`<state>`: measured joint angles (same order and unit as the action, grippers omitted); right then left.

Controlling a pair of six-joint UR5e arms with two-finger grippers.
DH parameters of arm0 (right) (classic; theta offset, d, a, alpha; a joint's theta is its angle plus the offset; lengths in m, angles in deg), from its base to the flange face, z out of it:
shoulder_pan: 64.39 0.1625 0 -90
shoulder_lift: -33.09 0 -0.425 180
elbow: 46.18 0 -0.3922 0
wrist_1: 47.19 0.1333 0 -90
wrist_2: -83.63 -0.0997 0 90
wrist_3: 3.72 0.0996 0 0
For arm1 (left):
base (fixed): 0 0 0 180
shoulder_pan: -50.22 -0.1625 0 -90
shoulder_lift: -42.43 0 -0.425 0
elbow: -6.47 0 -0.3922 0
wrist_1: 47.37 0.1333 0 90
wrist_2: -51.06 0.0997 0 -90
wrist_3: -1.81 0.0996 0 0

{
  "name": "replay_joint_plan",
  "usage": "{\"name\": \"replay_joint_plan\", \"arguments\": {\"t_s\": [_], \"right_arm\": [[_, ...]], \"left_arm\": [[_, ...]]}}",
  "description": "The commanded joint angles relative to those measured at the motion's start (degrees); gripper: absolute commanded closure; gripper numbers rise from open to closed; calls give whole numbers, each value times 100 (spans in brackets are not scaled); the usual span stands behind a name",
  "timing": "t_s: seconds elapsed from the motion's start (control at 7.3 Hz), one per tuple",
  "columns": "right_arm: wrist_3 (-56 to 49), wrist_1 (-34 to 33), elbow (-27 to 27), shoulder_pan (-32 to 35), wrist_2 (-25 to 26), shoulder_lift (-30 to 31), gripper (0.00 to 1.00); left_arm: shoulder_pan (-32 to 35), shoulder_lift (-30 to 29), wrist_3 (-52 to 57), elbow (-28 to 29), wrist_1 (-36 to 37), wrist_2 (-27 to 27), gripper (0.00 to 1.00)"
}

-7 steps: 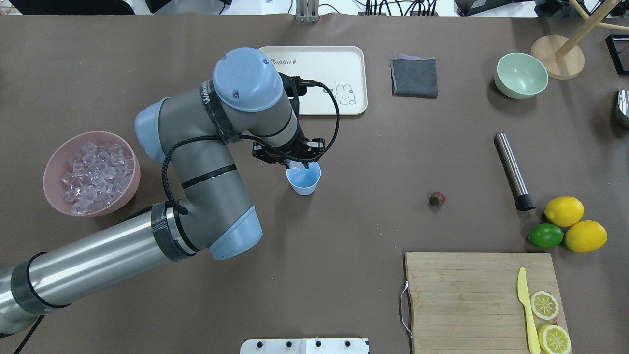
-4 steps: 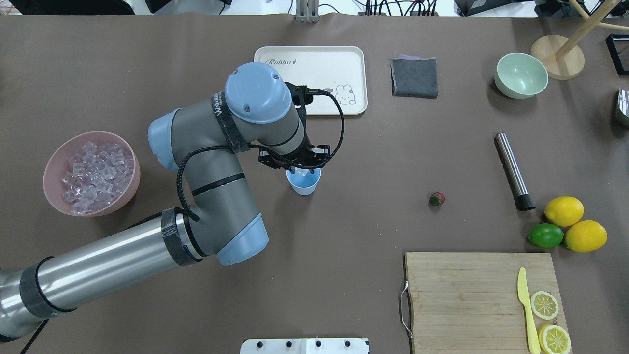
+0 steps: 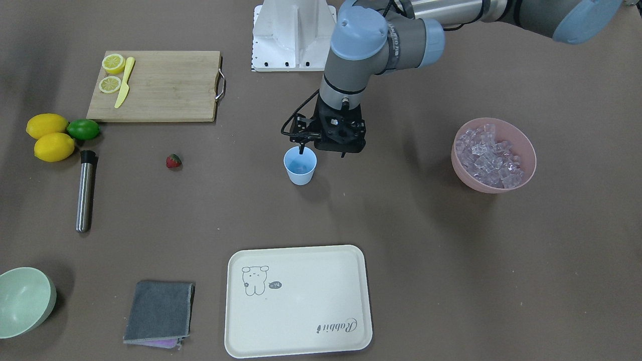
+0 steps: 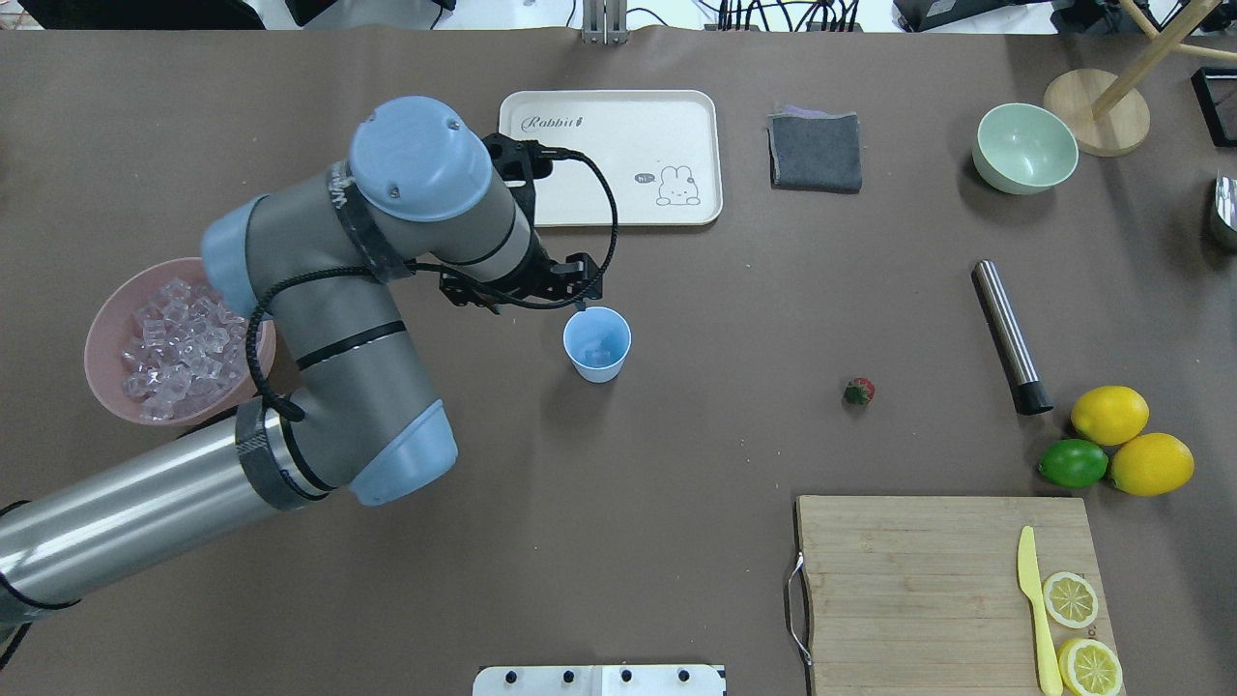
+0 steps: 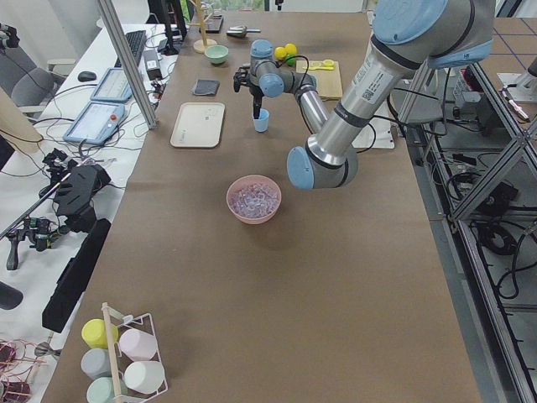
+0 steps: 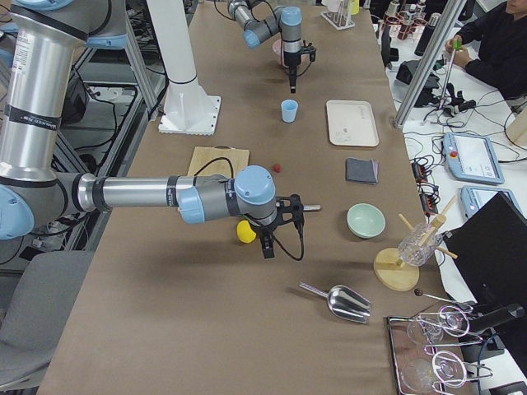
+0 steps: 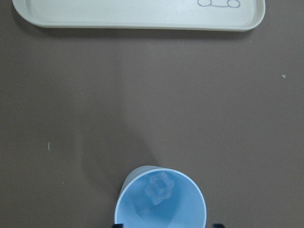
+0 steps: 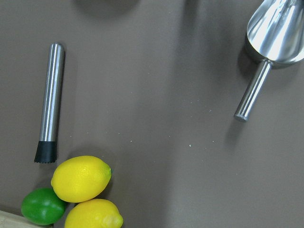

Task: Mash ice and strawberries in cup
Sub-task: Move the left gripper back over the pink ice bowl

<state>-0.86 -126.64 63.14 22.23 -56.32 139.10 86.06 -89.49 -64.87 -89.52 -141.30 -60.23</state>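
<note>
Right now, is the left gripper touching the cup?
Apart. In the exterior right view, a gap separates the left gripper from the cup.

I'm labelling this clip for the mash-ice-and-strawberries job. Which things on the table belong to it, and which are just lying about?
Belongs to the job: cup, holding one ice cube; ice in the pink bowl; strawberry; probably the metal muddler.

Lying about: tray, grey cloth, green bowl, lemons, lime, cutting board, knife, lemon slices, scoop.
</note>
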Motion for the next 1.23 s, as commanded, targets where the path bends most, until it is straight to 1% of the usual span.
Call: {"name": "replay_joint_plan", "arguments": {"t_s": [0.0,0.27,0.55,0.69,0.82,0.96,1.1], "right_arm": [[48,0,98,-57,-15,-10,0],[48,0,98,-75,-76,-10,0],[48,-9,90,-84,-112,-1,0],[56,-9,98,-93,-112,-10,0],[265,0,116,-197,-86,-71,0],[502,0,151,-390,-33,-237,0],[635,0,160,-557,-7,-326,0]], "left_arm": [[414,734,819,-768,566,-129,3],[879,1560,1732,-1201,595,-147,3],[1090,2194,2052,-1326,587,-130,3],[1309,2640,2402,-1500,587,-103,3],[1407,3063,2536,-1667,578,-103,3],[1426,3345,2520,-1712,543,-68,3],[1426,3444,2433,-1713,517,-77,3]]}}
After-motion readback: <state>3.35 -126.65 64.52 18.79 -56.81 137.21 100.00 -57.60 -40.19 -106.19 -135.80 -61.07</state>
